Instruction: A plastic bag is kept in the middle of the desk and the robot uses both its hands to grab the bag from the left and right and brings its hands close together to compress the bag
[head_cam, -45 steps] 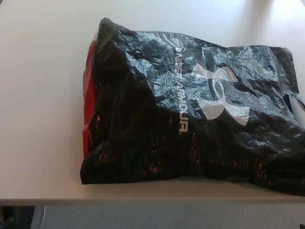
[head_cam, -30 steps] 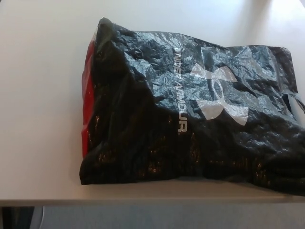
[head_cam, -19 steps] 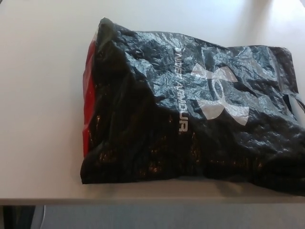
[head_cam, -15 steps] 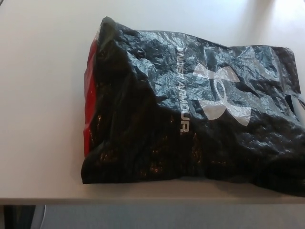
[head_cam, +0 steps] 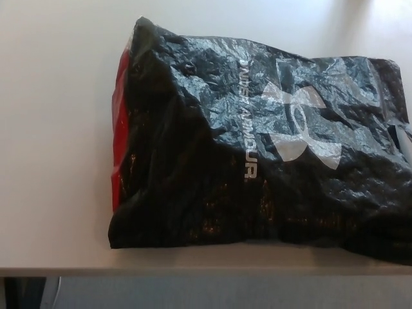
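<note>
A large crinkled black plastic bag (head_cam: 257,148) lies flat on the white desk (head_cam: 58,129). It bears a white logo and white lettering, and a red side panel shows along its left edge. The bag fills the middle and right of the head view and runs off the right edge. Its near edge lies close to the desk's front edge. Neither of my hands nor any arm shows in the view.
The desk's front edge (head_cam: 193,270) crosses the bottom of the view, with grey floor below it. Bare desk surface lies to the left of the bag and behind it.
The desk's front edge has stayed in the same place in the view. The bag itself lies almost as before, with its far edge slightly higher in the view.
</note>
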Robot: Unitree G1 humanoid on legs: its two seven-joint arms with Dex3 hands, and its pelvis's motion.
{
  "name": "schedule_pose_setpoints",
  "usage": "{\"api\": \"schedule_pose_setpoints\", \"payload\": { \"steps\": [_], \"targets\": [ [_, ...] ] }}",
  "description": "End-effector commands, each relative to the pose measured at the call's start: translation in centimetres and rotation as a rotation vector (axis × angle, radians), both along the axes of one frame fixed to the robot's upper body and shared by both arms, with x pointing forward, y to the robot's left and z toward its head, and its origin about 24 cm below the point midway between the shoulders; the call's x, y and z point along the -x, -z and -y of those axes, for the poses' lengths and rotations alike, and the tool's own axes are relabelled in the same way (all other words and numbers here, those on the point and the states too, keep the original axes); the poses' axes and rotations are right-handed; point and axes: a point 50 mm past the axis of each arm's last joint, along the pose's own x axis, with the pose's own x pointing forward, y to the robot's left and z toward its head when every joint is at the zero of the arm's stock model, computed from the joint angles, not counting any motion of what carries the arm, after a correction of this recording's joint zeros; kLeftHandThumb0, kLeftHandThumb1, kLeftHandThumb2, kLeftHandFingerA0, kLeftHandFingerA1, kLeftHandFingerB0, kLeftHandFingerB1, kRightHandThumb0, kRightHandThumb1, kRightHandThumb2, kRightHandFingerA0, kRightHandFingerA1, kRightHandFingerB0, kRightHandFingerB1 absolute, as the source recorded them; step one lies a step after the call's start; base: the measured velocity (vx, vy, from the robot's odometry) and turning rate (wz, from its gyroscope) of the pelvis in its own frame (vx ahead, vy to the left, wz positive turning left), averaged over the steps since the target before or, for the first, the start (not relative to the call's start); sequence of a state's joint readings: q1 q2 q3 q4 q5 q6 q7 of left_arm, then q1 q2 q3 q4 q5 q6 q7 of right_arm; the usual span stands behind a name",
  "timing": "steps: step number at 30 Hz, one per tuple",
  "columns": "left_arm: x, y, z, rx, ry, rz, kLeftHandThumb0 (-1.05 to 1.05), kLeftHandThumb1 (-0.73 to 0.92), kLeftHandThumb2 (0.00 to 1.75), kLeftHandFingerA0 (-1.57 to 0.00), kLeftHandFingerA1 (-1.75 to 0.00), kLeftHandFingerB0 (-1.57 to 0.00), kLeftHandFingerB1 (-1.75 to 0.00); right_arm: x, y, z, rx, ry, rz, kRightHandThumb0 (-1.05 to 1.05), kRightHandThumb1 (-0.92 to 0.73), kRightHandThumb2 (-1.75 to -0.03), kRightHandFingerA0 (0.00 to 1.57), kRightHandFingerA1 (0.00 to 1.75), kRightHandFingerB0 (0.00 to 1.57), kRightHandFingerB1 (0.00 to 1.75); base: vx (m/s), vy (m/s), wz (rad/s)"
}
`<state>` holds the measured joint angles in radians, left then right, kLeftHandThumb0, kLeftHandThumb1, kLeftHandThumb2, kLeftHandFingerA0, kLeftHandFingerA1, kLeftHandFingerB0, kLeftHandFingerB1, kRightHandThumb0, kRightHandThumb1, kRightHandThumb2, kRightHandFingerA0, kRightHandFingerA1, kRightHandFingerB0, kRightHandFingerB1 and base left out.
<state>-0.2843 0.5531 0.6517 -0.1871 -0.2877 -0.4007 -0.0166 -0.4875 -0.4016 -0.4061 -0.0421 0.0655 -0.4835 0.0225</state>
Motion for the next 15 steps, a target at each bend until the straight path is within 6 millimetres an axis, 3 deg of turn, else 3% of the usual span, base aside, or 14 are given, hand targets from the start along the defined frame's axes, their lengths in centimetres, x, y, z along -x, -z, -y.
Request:
{"api": "schedule_pose_setpoints", "payload": {
  "steps": [1,2,3,5,6,9,11,12,13,15],
  "targets": [
    [-4.0,-3.0,-0.4,0.122,-0.029,-0.14,-0.7,0.77,1.13,-0.3,-0.54,-0.24,-0.47,-3.6,-2.0,1.2,-0.043,0.055,-0.132,-0.69,-0.75,-1.09,0.03,0.49,0.05,0.38,0.0,0.0,0.0],
    [-5.5,-2.6,-0.4,0.139,-0.017,-0.181,-0.63,0.92,0.71,-0.3,-0.4,-0.29,-0.32,-4.6,-2.0,1.0,-0.052,0.054,-0.176,-0.81,-0.79,-1.13,0.07,0.49,0.07,0.45,0.0,0.0,0.0],
    [-6.3,-2.1,-0.4,0.157,-0.006,-0.207,-0.63,0.92,0.7,-0.31,-0.4,-0.29,-0.32,-5.3,-1.8,0.8,-0.064,0.051,-0.209,-0.35,-0.56,-1.14,0.01,0.52,0.0,0.49,0.0,0.0,0.0],
    [-7.2,-1.4,-0.4,0.18,-0.006,-0.228,-0.64,0.92,0.69,-0.31,-0.41,-0.3,-0.32,-6.2,-1.3,0.6,-0.109,0.032,-0.249,-0.35,-0.57,-1.14,0.01,0.51,0.0,0.49,0.0,0.0,0.0],
    [-7.5,-1.0,-0.5,0.186,-0.012,-0.24,-0.64,0.92,0.69,-0.32,-0.42,-0.3,-0.32,-6.6,-1.0,0.4,-0.11,0.032,-0.261,-0.73,-0.92,-0.72,0.16,0.43,0.14,0.35,0.0,0.0,0.0],
    [-8.6,1.1,-0.3,0.203,0.011,-0.3,-0.67,0.92,0.69,-0.28,-0.43,-0.29,-0.33,-8.0,0.6,0.2,-0.113,0.037,-0.353,-0.84,-0.92,-0.78,0.12,0.43,0.12,0.36,0.0,0.0,0.0],
    [-9.2,2.4,-0.1,0.197,-0.012,-0.345,-0.67,0.92,0.71,-0.29,-0.43,-0.27,-0.32,-8.9,1.8,0.2,-0.139,0.022,-0.407,-0.77,-0.92,-0.74,0.12,0.43,0.12,0.34,0.0,0.0,0.0],
    [-9.5,3.0,0.0,0.2,-0.006,-0.363,-0.64,0.92,0.73,-0.27,-0.45,-0.26,-0.35,-9.3,2.5,0.3,-0.159,0.022,-0.428,-0.36,-0.55,-1.14,0.02,0.51,0.0,0.49,0.0,0.0,0.0],
    [-10.1,4.3,-0.1,0.216,0.003,-0.404,-0.62,0.92,0.73,-0.28,-0.44,-0.27,-0.35,-10.1,4.0,0.5,-0.202,0.021,-0.472,-0.36,-0.55,-1.14,0.02,0.51,0.0,0.49,0.0,0.0,0.0],
    [-10.5,5.4,-0.4,0.223,-0.031,-0.444,-0.64,0.92,0.73,-0.31,-0.43,-0.29,-0.33,-10.4,5.0,0.6,-0.205,0.029,-0.503,-0.36,-0.56,-1.14,0.02,0.52,0.0,0.49,0.0,0.0,0.0]
  ]
}}
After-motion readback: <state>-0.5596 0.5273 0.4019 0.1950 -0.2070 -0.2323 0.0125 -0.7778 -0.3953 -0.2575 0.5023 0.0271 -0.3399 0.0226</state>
